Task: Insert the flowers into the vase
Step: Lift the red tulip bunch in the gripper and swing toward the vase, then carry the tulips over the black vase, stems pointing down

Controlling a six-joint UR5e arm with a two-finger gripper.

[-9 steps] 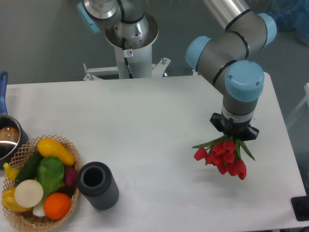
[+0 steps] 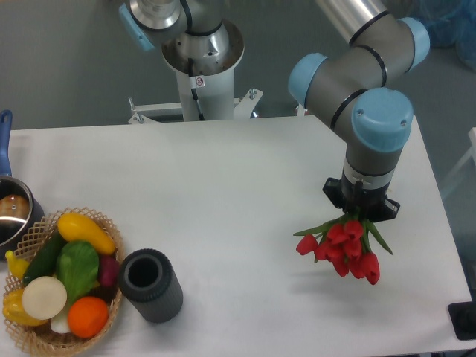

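Holding the flowers (image 2: 343, 249) from above with the claw (image 2: 360, 213), fingers hidden under the wrist and behind the leaves, so grip judged from the bunch hanging off the table (image 2: 223, 186) with a shadow beneath, on the right side. Closed on the stems, by that reading.

Sitting well apart to the left, near the front edge: the vase (image 2: 151, 285), upright, mouth open and free, just beside the basket (image 2: 63, 286).

To do the carry well: lift high enough to clear the vase rim, travel left over bare table, stop with the stems above the mouth. Buds point down and toward the camera now (stem ends not visible), so turn the bunch stems-down before lowering. Lower slowly; avoid nudging the vase or the basket.

Counts: 1 bunch, roughly 8 or 9 red buds (overlap blurs it); 1 vase; 1 basket with about 8 pieces of fake produce; 1 pot (image 2: 9, 212) at the left edge.
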